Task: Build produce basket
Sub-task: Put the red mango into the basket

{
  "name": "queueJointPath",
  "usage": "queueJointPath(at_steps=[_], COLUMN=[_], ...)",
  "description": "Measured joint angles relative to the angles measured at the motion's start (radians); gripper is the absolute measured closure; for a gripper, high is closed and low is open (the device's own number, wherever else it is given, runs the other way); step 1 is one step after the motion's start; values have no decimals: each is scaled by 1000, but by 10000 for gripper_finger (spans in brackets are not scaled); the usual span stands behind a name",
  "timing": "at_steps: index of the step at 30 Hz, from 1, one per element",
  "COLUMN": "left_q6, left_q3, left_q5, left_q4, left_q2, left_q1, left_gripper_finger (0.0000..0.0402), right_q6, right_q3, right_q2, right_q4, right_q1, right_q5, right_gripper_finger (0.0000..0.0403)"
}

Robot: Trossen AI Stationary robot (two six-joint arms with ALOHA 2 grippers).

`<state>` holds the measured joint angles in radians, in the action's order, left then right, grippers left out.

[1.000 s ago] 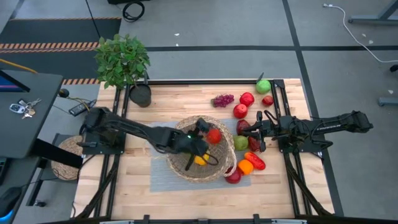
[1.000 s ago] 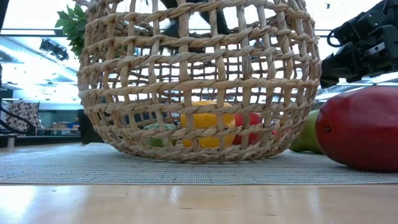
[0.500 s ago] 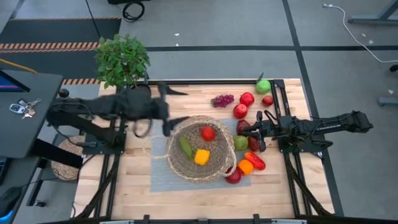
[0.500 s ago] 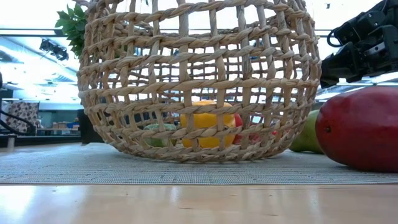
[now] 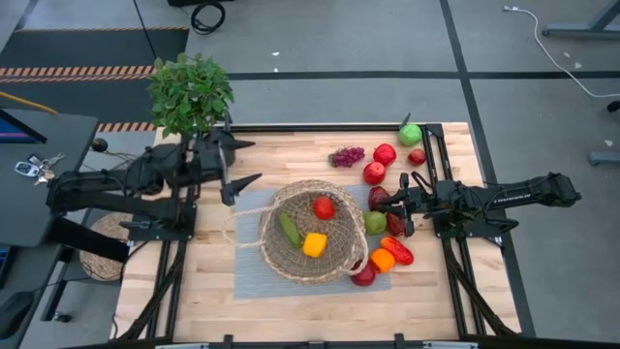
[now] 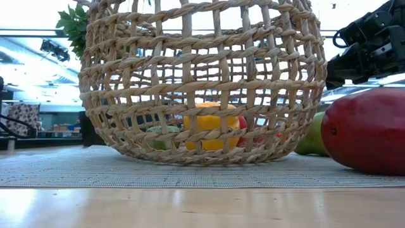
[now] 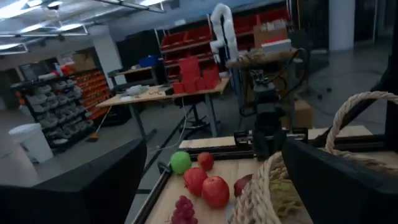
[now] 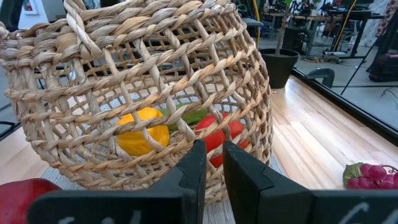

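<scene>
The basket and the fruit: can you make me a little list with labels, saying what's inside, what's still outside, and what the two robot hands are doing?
Basket: round wicker, on a grey mat, mid-table.
Inside: red tomato, green cucumber, yellow pepper.
Outside, far side: grapes, green apple, red fruits.
Outside, right of basket: orange, red and green pieces.
Left gripper: open, empty, beside the potted plant.
Right gripper: shut, holding nothing, by the basket's right side.
</scene>
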<state>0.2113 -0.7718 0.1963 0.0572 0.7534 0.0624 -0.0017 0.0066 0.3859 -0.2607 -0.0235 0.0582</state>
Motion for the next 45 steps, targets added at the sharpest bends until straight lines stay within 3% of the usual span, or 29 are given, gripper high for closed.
queueJointPath(at_steps=[11, 23, 39, 45], left_q6=[-139, -254, -313, -319], left_q3=[279, 554, 762, 762], left_q5=[0, 7, 12, -25], left_q4=[113, 296, 330, 252], left_q2=[-225, -358, -524, -532], left_q1=[12, 13, 12, 12], left_gripper_finger=[19, 19, 19, 19], right_q6=[0, 0, 0, 0], right_q3=[0, 0, 0, 0], right_q2=[0, 0, 0, 0], right_q4=[0, 0, 0, 0], right_q1=[0, 0, 0, 0], right_q5=[0, 0, 0, 0], right_gripper_finger=[342, 342, 342, 342])
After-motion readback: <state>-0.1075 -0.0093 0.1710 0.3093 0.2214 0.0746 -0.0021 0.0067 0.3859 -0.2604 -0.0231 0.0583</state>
